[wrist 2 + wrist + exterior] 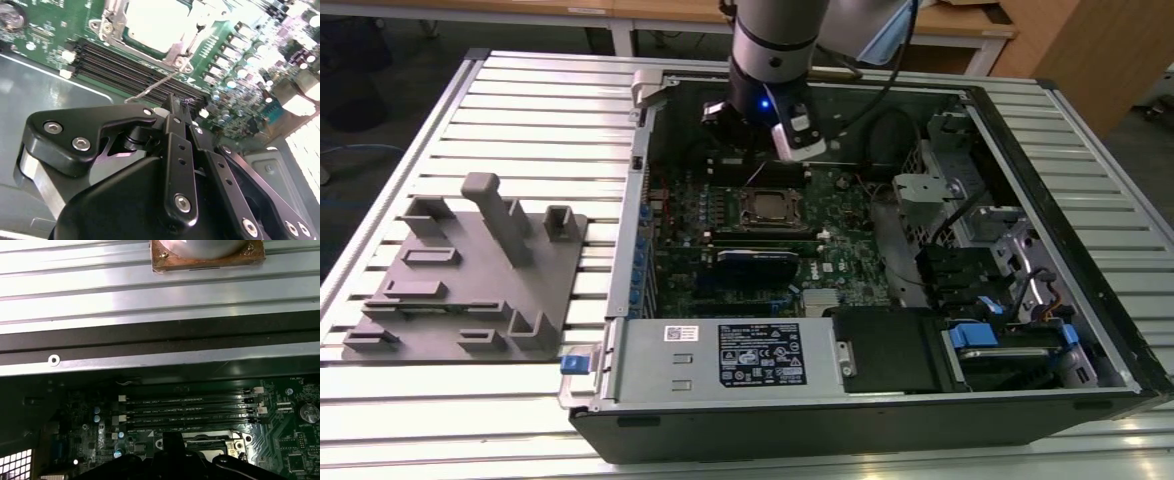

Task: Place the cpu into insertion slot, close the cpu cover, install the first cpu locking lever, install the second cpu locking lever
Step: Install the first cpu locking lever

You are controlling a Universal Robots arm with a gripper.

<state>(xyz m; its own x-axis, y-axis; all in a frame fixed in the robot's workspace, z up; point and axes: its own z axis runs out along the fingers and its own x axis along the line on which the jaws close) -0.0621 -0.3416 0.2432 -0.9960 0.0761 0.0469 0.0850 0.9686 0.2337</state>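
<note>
Two fingertips of the gripper are pressing together in the second wrist view, w/ no gap btwn them and nothing visibly pinched. Just past the tips, a thin wire locking lever is slanting over the black RAM slots; can't tell whether the tips are touching it. Beyond those slots the cpu is sitting seated, silver top showing, and the cpu cover is lying down around it as a metal frame. In the exterior view a PSU is lining the near edge of the open PC case. Past it the green mobo is carrying the insertion slot near its middle. On the slot's far side the gripper is hanging low over the RAM slots, w/ the arm reaching down from above. The case is resting on a slatted metal table. A grey plastic fixture is standing on the slats toward the exterior view's left, just beside the case.
</note>
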